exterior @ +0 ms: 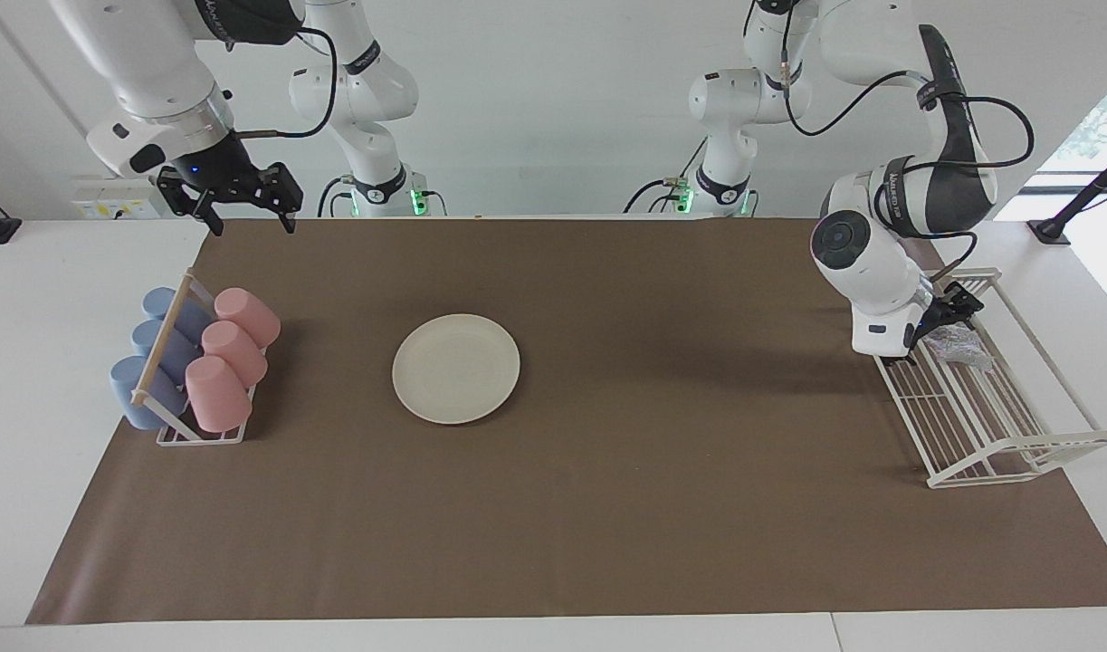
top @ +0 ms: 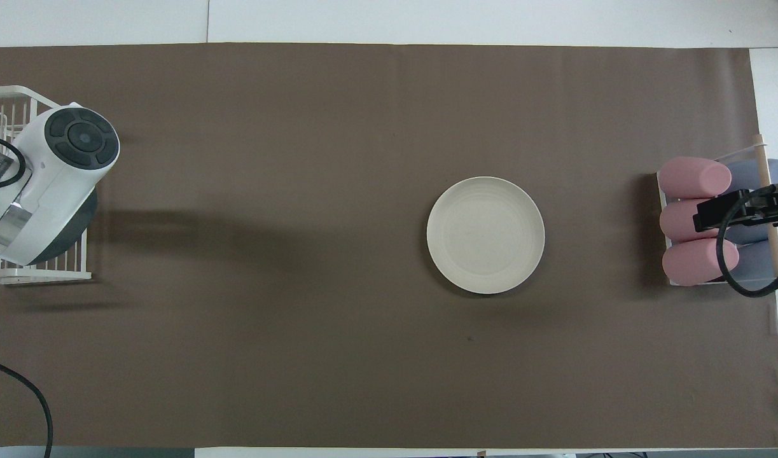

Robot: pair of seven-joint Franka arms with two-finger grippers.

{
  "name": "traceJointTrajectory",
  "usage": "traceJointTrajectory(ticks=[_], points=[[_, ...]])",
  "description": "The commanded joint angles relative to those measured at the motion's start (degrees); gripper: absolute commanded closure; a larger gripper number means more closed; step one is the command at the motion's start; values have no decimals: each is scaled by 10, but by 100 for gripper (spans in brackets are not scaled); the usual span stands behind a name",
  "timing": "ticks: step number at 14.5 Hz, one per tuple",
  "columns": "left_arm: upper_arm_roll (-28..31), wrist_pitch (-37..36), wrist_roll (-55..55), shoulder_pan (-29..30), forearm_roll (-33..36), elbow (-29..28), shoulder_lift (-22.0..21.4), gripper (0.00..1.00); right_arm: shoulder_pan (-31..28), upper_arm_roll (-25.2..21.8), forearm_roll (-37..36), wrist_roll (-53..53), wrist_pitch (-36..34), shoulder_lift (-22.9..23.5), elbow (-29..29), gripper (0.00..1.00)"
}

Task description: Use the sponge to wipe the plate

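The cream-white plate (exterior: 456,369) lies flat on the brown mat, toward the right arm's end; it also shows in the overhead view (top: 485,235). The silvery-grey sponge (exterior: 959,344) lies in the white wire rack (exterior: 997,435) at the left arm's end. My left gripper (exterior: 935,324) is down in the rack, right beside the sponge. In the overhead view the left arm's hand (top: 45,184) hides both gripper and sponge. My right gripper (exterior: 241,206) is open and empty, waiting in the air by the cup rack.
A rack of pink and blue cups (exterior: 195,362) stands at the right arm's end of the mat; it also shows in the overhead view (top: 694,219). The brown mat (exterior: 662,471) covers most of the white table.
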Motion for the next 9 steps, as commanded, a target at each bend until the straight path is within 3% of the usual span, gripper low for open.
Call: traceJointTrajectory(ticks=[1,2,4,5,9], points=[[2,21,2,9,14,-14,-7,13,-12,-4,8,-18,-17,-10,-7,0],[2,26,2,10,14,-14,-7,33,-13,-6,8,-12,-20,-10,-7,0],[2,26,2,12,14,-15,-7,88,-6,-3,8,32,-7,-12,-14,0],[1,27,3,12,14,-15,-7,100,-5,0,8,91,-4,-13,-15,0],[1,26,4,12,13,-10,-6,100,17,4,8,256,-6,-22,-31,0]])
